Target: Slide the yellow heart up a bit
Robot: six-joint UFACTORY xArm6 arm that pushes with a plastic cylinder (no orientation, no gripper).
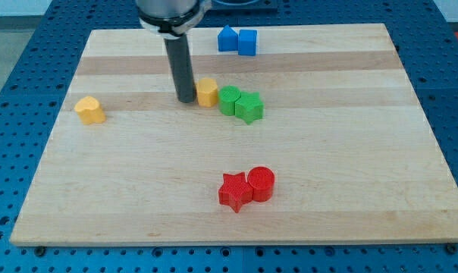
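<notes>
The yellow heart lies near the board's left edge, alone. My tip rests on the board well to the heart's right, just left of a second yellow block and close to it, perhaps touching. The rod rises straight from the tip to the view's top.
A green round block and a green star sit right of the second yellow block. Two blue blocks sit at the top. A red star and a red cylinder sit at the lower middle. The wooden board ends near the heart.
</notes>
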